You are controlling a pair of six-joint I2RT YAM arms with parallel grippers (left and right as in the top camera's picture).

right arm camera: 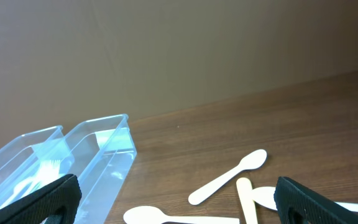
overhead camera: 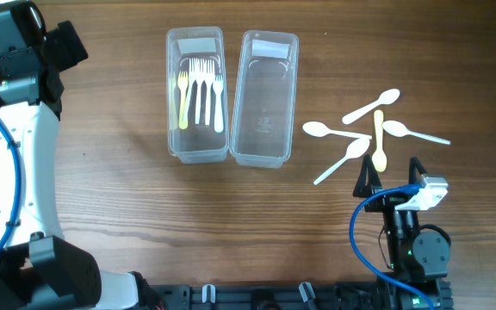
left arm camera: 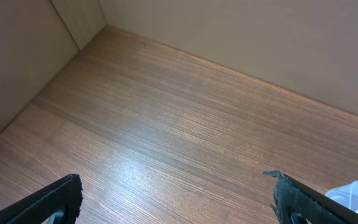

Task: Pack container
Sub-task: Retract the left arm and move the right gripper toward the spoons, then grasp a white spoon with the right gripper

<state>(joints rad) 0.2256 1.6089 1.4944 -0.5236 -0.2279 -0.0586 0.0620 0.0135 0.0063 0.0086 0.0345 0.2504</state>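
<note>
Two clear plastic containers stand side by side at the table's middle back. The left container [overhead camera: 195, 155] holds several plastic forks [overhead camera: 203, 86], one yellow. The right container [overhead camera: 264, 158] is empty; it also shows in the right wrist view [right arm camera: 107, 149]. Several plastic spoons lie to its right: white ones [overhead camera: 371, 107] and a yellow one [overhead camera: 379, 139]. My right gripper [overhead camera: 391, 175] is open and empty, just in front of the spoons [right arm camera: 229, 177]. My left gripper [left arm camera: 176, 196] is open and empty over bare table at the far left.
The left arm's white link [overhead camera: 20, 164] runs along the table's left edge. A blue cable [overhead camera: 364, 237] loops by the right arm's gripper. Brown walls rise behind the table in both wrist views.
</note>
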